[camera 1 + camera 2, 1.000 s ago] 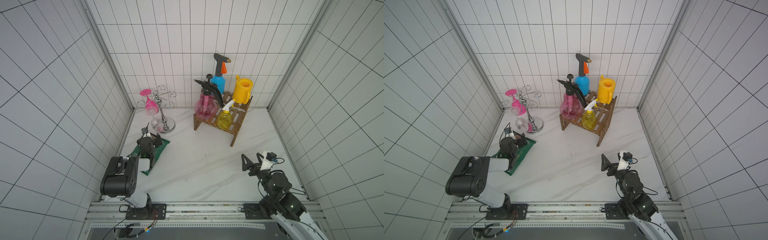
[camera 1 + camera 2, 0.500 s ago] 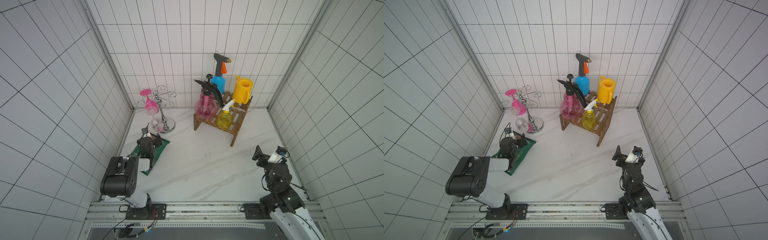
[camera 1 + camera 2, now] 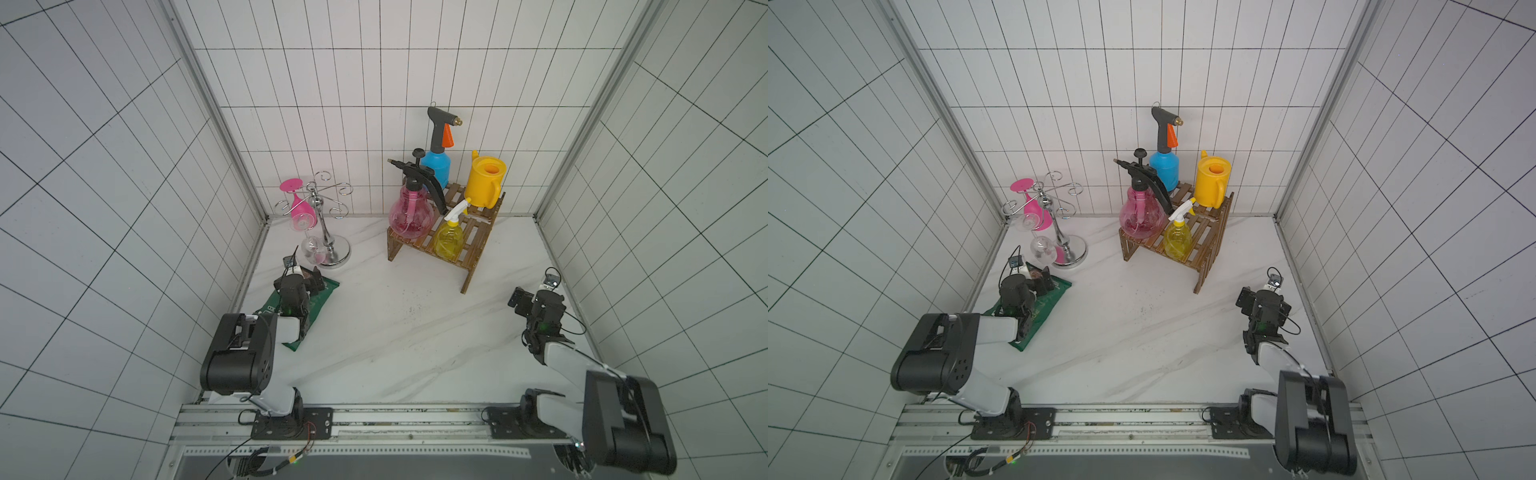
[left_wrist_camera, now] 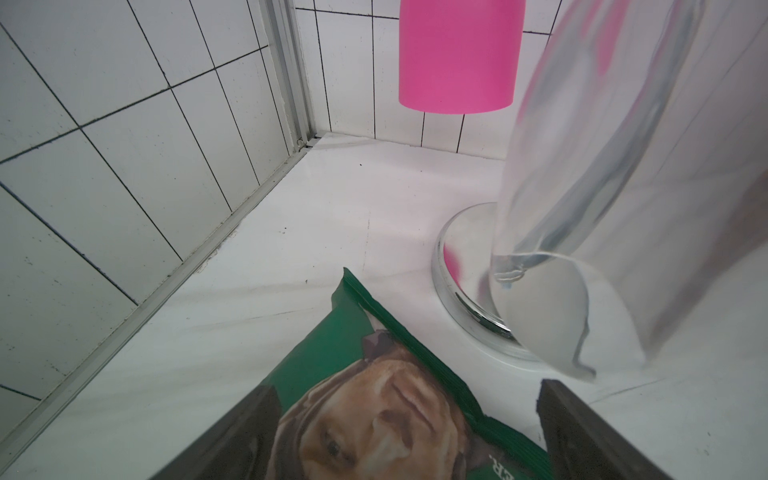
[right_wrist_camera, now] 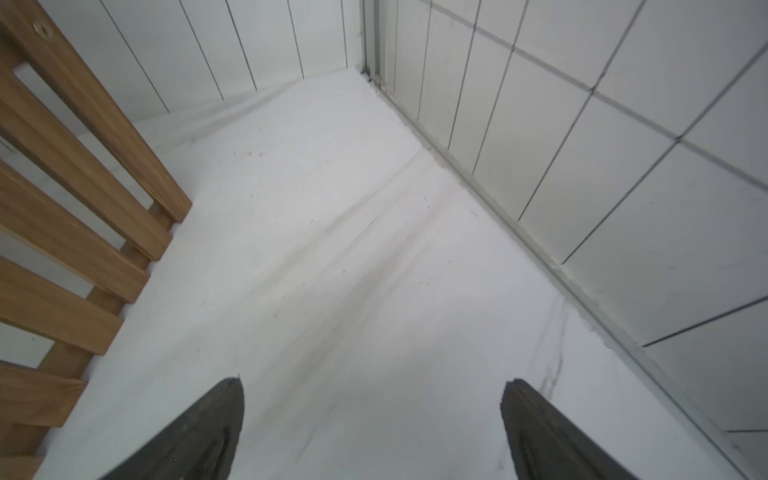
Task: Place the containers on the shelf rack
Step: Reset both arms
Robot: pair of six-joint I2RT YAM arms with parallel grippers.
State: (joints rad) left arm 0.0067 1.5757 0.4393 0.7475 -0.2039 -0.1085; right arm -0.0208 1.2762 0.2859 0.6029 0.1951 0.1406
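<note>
Right gripper (image 5: 376,382) has swung back toward the side wall (image 5: 623,166), jaws wide and empty; left gripper (image 4: 407,390), unmoved, gapes over the green crisp bag (image 4: 332,353). Ahead-left of the right gripper, the shelf rack (image 3: 473,246) holds all four, so the task looks finished: pink pump sprayer (image 3: 410,214), darker pink pooled low, blue trigger bottle (image 3: 436,166), yellow watering can (image 3: 484,185), small yellow spray bottle (image 3: 448,237); other contents unclear.

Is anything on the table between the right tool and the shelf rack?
Nothing visible. Only tabletop lies between the open right tool and the shelf rack. The green crisp bag and the glass holder sit across the table.
</note>
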